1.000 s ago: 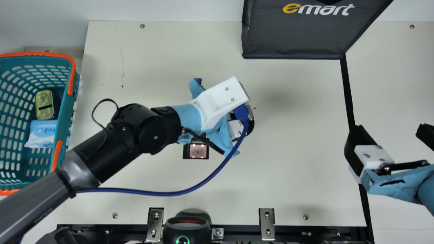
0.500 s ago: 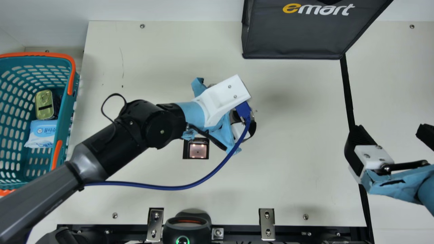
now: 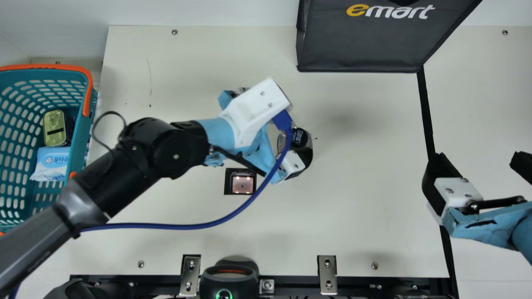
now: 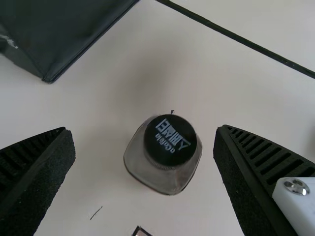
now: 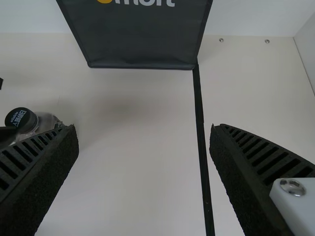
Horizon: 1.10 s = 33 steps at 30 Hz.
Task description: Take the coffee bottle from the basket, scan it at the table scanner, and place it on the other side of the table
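From my seat I have the coffee bottle (image 3: pixel 300 137) upright on the table (image 3: pixel 353 232), up and to the right of the scanner (image 3: pixel 243 185) in the main view, and nearer to it than to the black tape (image 3: pixel 426 112). Its dark cap faces up, and clear sides show around it in the left wrist view.

My left claw (image 3: pixel 293 162) is over the bottle, reaching in from the basket side. Its fingers are spread wide, and the left wrist view puts the bottle between them — a gap on either side, neither one touching. A blue cable (image 3: pixel 208 226) runs from its wrist, curving across the main view below the arm.

My right claw (image 3: pixel 477 160) is also wide, with nothing between its fingers. It hangs at the right of the main view, around the tape and well apart from the bottle. In the right wrist view the bottle's cap shows at the edge, past one finger.

The basket (image 3: pixel 50 66) is at my far left, blue-green with orange trim — a gold tin (image 3: pixel 54 124) and a packet (image 3: pixel 50 164) inside, the tin just above the packet in the main view. A dark bag (image 3: pixel 365 37) stands at the far side of the table.
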### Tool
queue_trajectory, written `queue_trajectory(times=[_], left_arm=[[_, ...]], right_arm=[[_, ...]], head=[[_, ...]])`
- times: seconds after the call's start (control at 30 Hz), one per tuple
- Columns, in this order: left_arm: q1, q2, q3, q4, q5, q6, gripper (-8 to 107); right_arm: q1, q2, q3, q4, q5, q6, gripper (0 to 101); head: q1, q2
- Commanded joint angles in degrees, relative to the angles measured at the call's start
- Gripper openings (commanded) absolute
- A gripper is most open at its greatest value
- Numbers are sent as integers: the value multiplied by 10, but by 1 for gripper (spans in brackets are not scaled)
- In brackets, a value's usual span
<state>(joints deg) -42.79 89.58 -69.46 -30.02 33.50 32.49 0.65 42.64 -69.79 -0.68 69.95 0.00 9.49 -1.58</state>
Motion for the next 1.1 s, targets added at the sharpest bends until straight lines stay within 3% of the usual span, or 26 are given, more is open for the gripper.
queue_trajectory(times=[0.0, 0.63, 1.07], left_arm=[[14, -20, 7, -4, 9, -15, 90], [208, -233, 122, 34, 87, -157, 90], [360, -351, 130, 105, 167, -195, 90]], right_arm=[[0, 0, 0, 0, 0, 0, 95], [0, 0, 0, 0, 0, 0, 95], [0, 0, 0, 0, 0, 0, 95]], head=[[-16, 0], [-16, 0], [-16, 0]])
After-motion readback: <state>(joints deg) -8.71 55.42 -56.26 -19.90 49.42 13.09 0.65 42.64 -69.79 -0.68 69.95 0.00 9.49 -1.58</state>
